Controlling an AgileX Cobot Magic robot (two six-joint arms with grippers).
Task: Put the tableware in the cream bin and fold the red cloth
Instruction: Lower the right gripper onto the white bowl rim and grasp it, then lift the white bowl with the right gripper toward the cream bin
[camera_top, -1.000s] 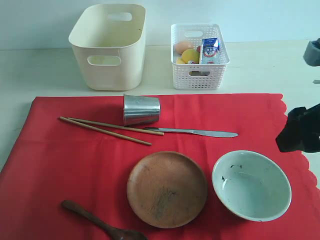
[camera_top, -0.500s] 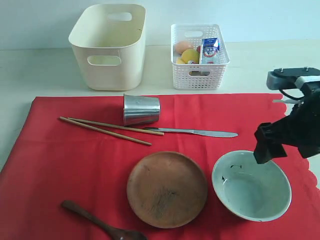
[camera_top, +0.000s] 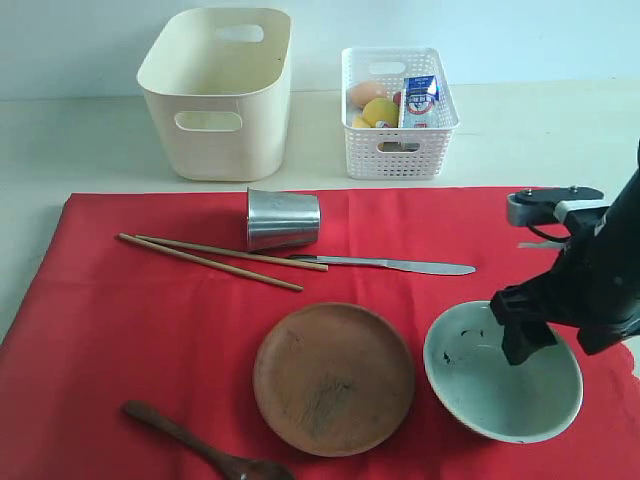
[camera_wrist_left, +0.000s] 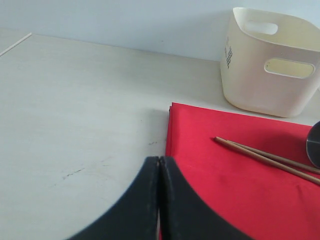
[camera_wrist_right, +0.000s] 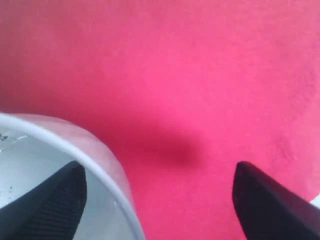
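Note:
A steel tumbler (camera_top: 283, 219) on its side, chopsticks (camera_top: 220, 257), a knife (camera_top: 400, 265), a brown plate (camera_top: 334, 378), a dark spoon (camera_top: 200, 448) and a pale bowl (camera_top: 480, 385) lie on the red cloth (camera_top: 130, 330). The cream bin (camera_top: 218, 95) stands behind the cloth. My right gripper (camera_top: 565, 340) is open and straddles the bowl's right rim, one finger inside and one outside. In the right wrist view the bowl's rim (camera_wrist_right: 107, 160) stands between the right gripper's (camera_wrist_right: 160, 200) fingers. The left gripper (camera_wrist_left: 159, 161) is shut and empty over the cloth's (camera_wrist_left: 225, 185) left edge, well short of the chopsticks (camera_wrist_left: 265, 157) and the bin (camera_wrist_left: 270, 65).
A white lattice basket (camera_top: 398, 110) holding foods and a milk carton (camera_top: 420, 100) stands to the right of the cream bin. Pale tabletop (camera_top: 80, 140) surrounds the cloth. The cloth's scalloped edge runs along the right side.
My right arm has come in from the right edge, leftward and down, until its open fingers straddle the bowl's rim. Tableware and cloth have not moved.

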